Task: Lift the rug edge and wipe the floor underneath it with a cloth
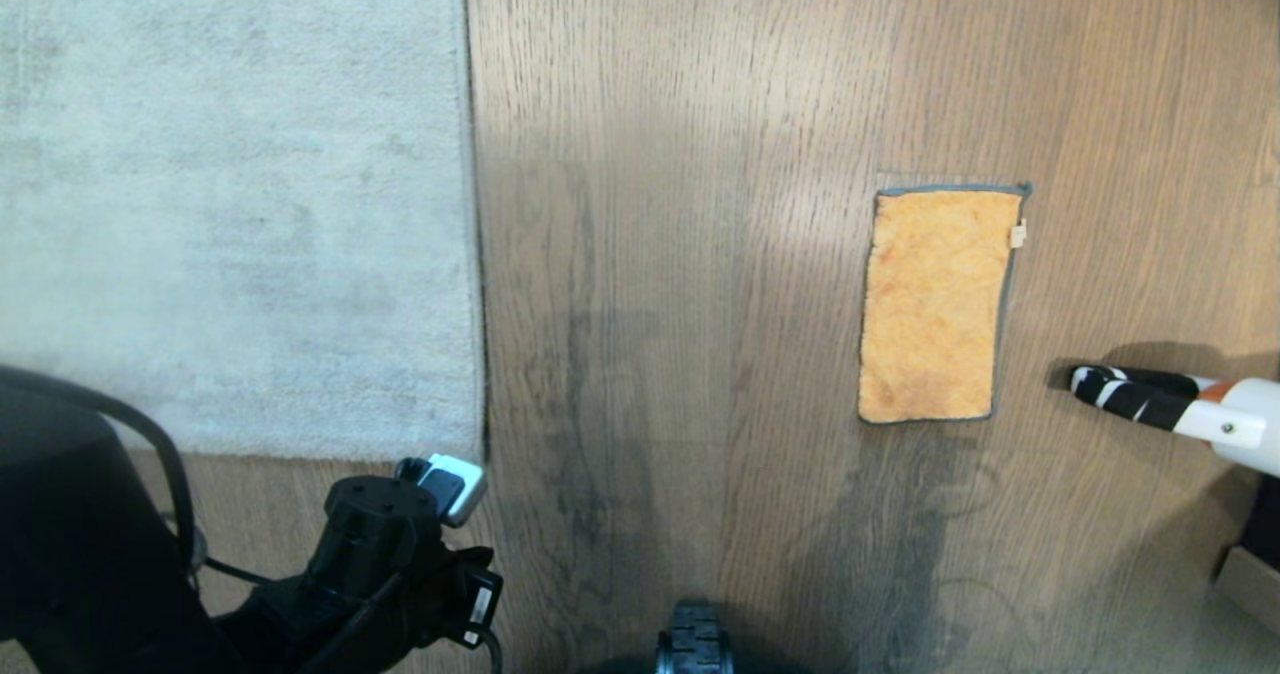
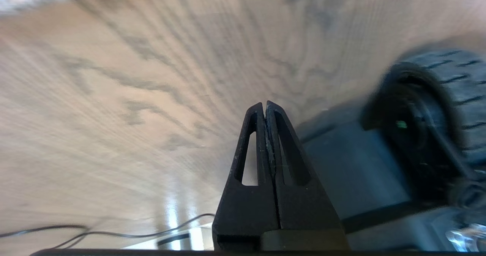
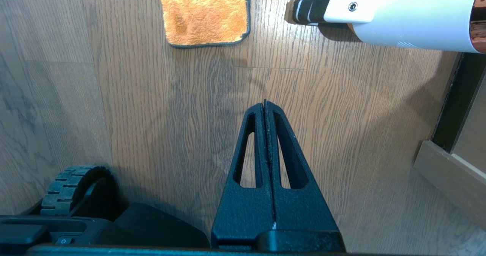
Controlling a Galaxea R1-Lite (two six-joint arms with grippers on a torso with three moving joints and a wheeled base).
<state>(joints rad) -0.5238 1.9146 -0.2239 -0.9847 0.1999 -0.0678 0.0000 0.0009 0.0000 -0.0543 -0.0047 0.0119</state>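
Observation:
The pale grey rug fills the upper left of the head view; the rug edge (image 1: 476, 254) runs straight down to a square corner (image 1: 482, 452). The rug lies flat on the brown plank floor (image 1: 680, 254). The orange cloth (image 1: 935, 304) lies flat on the floor to the right, apart from the rug, and its near end (image 3: 205, 13) shows in the right wrist view. My left arm (image 1: 400, 544) is low at the bottom left, just below the rug corner. My left gripper (image 2: 264, 105) is shut and empty over bare floor. My right gripper (image 3: 265, 103) is also shut and empty, a short way from the cloth.
A white appliance with a black-and-white striped tip (image 1: 1150, 399) lies on the floor right of the cloth. A base wheel (image 1: 693, 644) shows at the bottom centre. A wooden ledge (image 3: 448, 172) and dark gap stand at the far right. Thin cables (image 2: 114, 231) trail near the left arm.

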